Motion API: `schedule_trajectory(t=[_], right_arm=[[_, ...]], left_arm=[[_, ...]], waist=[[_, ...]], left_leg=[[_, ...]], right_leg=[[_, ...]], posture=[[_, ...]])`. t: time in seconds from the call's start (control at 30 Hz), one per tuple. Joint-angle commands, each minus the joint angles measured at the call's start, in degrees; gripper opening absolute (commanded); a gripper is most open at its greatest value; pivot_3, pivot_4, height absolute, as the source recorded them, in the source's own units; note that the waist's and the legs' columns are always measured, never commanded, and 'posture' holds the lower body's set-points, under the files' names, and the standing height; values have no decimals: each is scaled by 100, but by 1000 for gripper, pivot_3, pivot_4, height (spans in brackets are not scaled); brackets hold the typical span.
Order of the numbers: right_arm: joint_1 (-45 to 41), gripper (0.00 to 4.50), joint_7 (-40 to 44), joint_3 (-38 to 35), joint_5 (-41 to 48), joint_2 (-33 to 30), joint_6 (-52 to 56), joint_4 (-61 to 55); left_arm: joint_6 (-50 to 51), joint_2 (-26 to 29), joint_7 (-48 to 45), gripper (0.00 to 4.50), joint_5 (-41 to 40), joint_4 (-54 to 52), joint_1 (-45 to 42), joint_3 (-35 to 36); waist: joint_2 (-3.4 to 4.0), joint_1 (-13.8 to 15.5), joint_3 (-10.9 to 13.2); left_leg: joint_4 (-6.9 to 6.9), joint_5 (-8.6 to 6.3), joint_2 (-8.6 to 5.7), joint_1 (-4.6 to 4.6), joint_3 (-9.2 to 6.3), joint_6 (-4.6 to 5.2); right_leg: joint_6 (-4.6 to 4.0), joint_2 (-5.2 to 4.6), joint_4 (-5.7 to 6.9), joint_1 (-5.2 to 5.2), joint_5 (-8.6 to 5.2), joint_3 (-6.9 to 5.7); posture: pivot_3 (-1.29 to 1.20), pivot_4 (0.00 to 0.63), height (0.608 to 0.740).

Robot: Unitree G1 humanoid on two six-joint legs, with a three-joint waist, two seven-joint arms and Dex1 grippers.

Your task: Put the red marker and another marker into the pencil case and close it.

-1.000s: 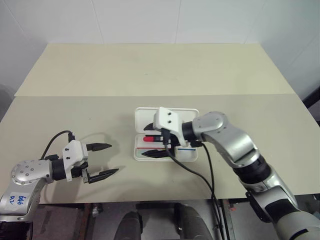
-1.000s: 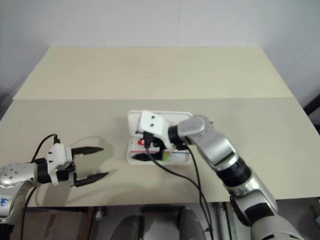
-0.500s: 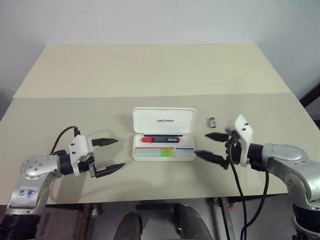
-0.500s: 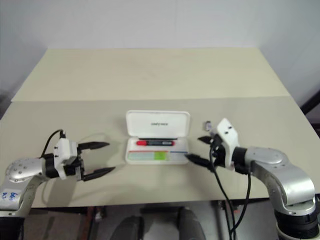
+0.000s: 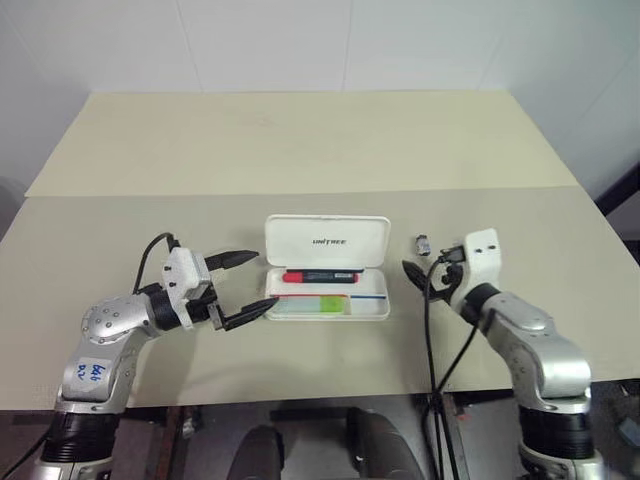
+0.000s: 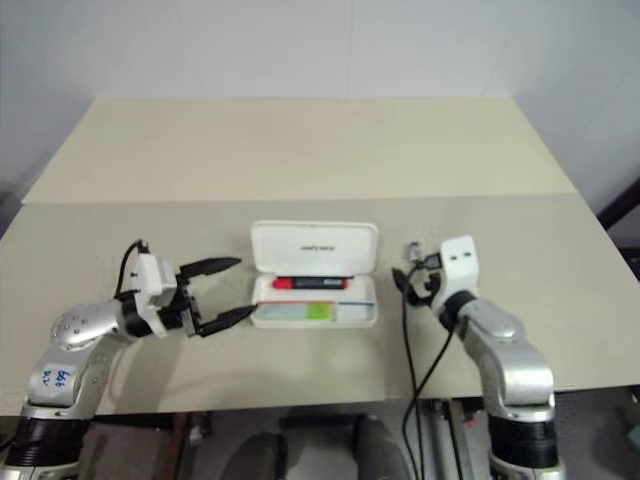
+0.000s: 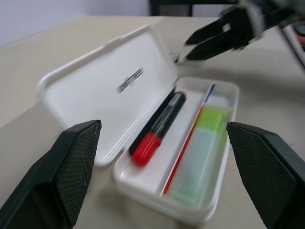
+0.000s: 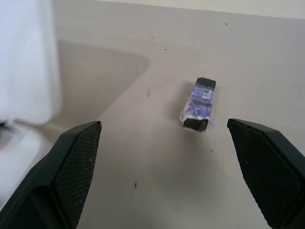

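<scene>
Right hand (image 5: 412, 270) gapes beside small dark object (image 5: 424, 243), nothing between.

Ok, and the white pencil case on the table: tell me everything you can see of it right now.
The white rounded-rectangle hard plastic pencil case lies open in the middle of the beige table, lid hinged back and tilted up, dark UNITREE lettering inside it. The shallow tray shows thin red and blue stripes. In it lie a black-barrelled marker with a red cap, next to the lid, and a pale mint-green translucent highlighter along the near side. The open left hand flanks its left end; I cannot tell whether it touches.
</scene>
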Motion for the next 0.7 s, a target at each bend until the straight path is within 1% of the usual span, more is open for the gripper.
schedule_trajectory(t=[0.03, 0.2, 0.37, 0.47, 0.7], right_arm=[[-164, 4468, -191, 53, -221, 84, -562, 388], [-355, 4468, -267, 142, -501, 87, -1209, 1174], [-598, 4468, -240, 183, -573, 153, -1710, 1910], [-774, 3873, -236, 231, -593, 194, -1915, 2312], [-892, 1369, -258, 289, -573, 232, -1962, 2347]], left_arm=[[-17, -62, 129, 4500, -90, -339, -5, -17], [-53, -180, 294, 4500, -47, -533, 61, -68], [-116, -223, 385, 4500, -29, -617, 159, -71], [-164, -231, 397, 4500, -19, -594, 170, -88], [-251, -219, 388, 4500, -28, -548, 139, -92]], waist=[[0, 4, 0], [0, 8, 0], [-1, 0, 0], [-3, -28, -2], [-4, 9, -2]], left_leg=[[-1, 0, 0, 0, 0, 0], [2, 0, 0, -2, 2, 0], [5, 0, 0, 1, 4, 0], [9, 1, 1, 8, 16, 2], [21, 16, 1, 8, 21, 19]], right_leg=[[-1, 0, 0, -1, -1, -1], [0, -1, 0, -1, 0, 1], [2, 0, 2, 0, 1, 5], [-3, 0, 2, 2, 7, 11], [-51, 0, -14, 11, 14, 15]], posture=[[0, 150, 740], [0, 150, 740], [0, 150, 740], [0, 150, 740], [0, 150, 740]])
